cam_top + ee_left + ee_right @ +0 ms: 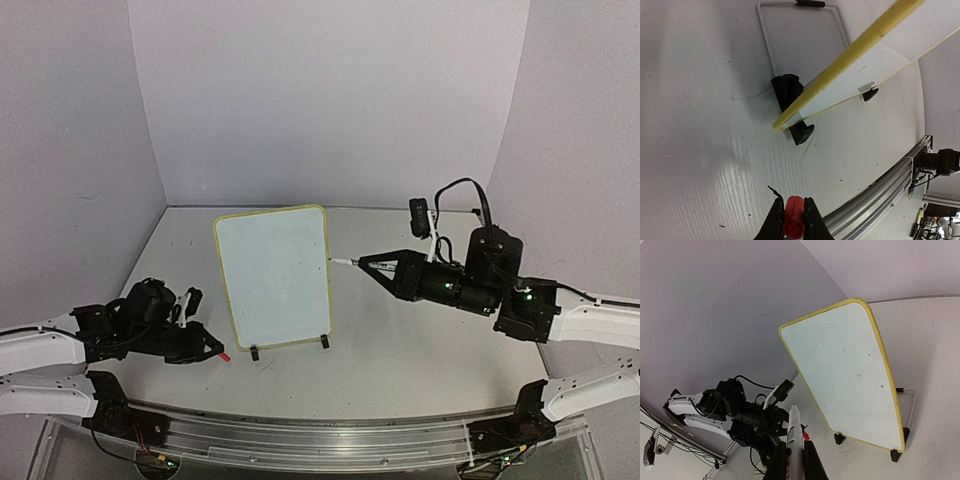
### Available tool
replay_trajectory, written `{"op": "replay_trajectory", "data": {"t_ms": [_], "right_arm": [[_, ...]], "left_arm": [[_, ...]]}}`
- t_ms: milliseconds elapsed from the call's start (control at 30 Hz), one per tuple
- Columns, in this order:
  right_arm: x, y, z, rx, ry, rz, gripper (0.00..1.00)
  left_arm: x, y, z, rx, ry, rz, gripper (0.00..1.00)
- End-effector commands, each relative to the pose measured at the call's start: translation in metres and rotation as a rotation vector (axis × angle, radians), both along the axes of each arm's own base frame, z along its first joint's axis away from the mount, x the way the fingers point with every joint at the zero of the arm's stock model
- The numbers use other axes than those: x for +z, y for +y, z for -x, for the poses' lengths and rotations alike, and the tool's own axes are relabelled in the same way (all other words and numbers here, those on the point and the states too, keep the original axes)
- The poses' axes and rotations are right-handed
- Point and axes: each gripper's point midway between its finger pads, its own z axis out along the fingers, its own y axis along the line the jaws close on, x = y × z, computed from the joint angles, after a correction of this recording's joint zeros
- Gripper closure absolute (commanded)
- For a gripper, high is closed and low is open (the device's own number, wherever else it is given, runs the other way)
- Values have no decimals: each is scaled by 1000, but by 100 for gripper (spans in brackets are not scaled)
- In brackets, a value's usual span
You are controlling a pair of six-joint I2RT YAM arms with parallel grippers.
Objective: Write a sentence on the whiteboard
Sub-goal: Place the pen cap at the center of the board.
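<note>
The small rectangular whiteboard with a thin yellow rim and rounded corners [272,275] stands propped upright on the table, leaning back a little, directly ahead of the pen tip. Its white face carries only a few tiny dark specks and no legible strokes, so I judge that the sentence is not yet begun.

The slim white marker pen [345,262] lies horizontally in the right gripper [372,265], whose two fingers are clamped together on its barrel. The nib points at the board's right rim and sits just beside it. I cannot tell if it touches, but it is not on the writing face.

On the far side of the board from the pen, low on the table, the left gripper [790,220] is pinched on a short red plastic cap [794,222]. This is probably the pen's own cap, so uncapping looks done.

The step in hand is bringing the nib to the starting spot. The next move calls for swinging the pen round the rim to face the board. It then has to land near the upper left corner, with pressure light enough not to tip the board back on its small black feet [255,353].

By count there is one board, two feet, one pen, one cap and two grippers, each of them occupied.
</note>
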Motion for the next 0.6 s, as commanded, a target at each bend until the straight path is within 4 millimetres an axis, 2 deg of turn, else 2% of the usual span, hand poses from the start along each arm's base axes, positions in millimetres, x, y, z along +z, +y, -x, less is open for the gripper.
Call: {"op": "replay_trajectory", "data": {"t_ms": [0,167,567], "right_arm": [[5,8,0,26,-11,0,100],[0,11,0,32,6,5,100],[-10,13,1,46,22,24,100]], "left_arm": [[-22,15,-1,100,66,-65,100],[-38,20,3,114,137,-133,99],[-43,21,6,110,164,-153,79]]}}
